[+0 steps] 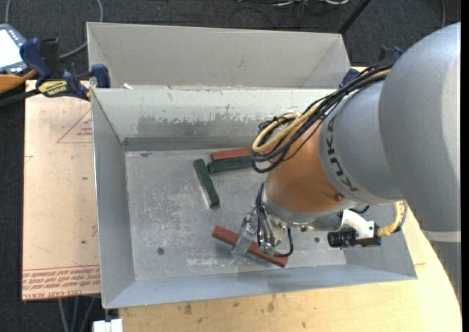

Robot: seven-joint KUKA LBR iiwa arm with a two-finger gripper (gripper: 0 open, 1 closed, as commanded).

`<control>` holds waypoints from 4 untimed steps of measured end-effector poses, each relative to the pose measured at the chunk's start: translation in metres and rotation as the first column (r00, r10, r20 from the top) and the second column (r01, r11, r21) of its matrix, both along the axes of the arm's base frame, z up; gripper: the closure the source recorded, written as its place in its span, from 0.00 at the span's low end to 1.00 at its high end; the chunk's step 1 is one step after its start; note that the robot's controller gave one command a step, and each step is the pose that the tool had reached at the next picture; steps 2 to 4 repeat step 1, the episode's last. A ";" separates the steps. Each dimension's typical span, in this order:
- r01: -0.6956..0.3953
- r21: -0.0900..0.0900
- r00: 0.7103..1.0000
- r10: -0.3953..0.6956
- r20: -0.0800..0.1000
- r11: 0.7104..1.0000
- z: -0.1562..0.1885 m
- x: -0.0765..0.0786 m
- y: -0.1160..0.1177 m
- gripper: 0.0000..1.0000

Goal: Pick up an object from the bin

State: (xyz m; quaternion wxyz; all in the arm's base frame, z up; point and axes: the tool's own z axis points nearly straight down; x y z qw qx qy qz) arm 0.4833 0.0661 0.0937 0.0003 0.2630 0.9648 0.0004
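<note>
Closest to my camera is the arm's big grey link (432, 118), which reaches in from the right and covers the right-hand side of the bin (146, 198). Below it I see the orange cover (300, 176) on the wrist, with a bundle of black and yellow cables (293, 129) looping over its top. A small black fitting (352, 239) on a white bracket sticks out to the right of the wrist.

I have the gripper (258, 239) low over the bin floor, near the front wall and a little right of the middle. It sits right on a red-brown bar (226, 235), which lies flat and aslant: its left end shows clear of the gripper, and its right end shows just below it. From this angle I cannot tell whether the gripper is released or clenched, nor whether it has the bar.

Farther back, near the middle of the floor, a dark green bar (207, 184) lies slanted. Its upper end is just beside a second green bar (234, 165), so the two make a rough corner. A second red-brown bar (233, 153) lies alongside that one, toward the back wall. All three lie well apart from the gripper.
</note>
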 end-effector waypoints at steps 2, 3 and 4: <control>-0.001 0.000 1.000 0.001 0.000 1.000 0.004 0.000 0.000 1.00; -0.001 0.000 1.000 0.001 0.000 1.000 0.004 0.000 0.000 1.00; -0.001 0.000 1.000 0.001 0.000 1.000 0.004 0.000 0.000 1.00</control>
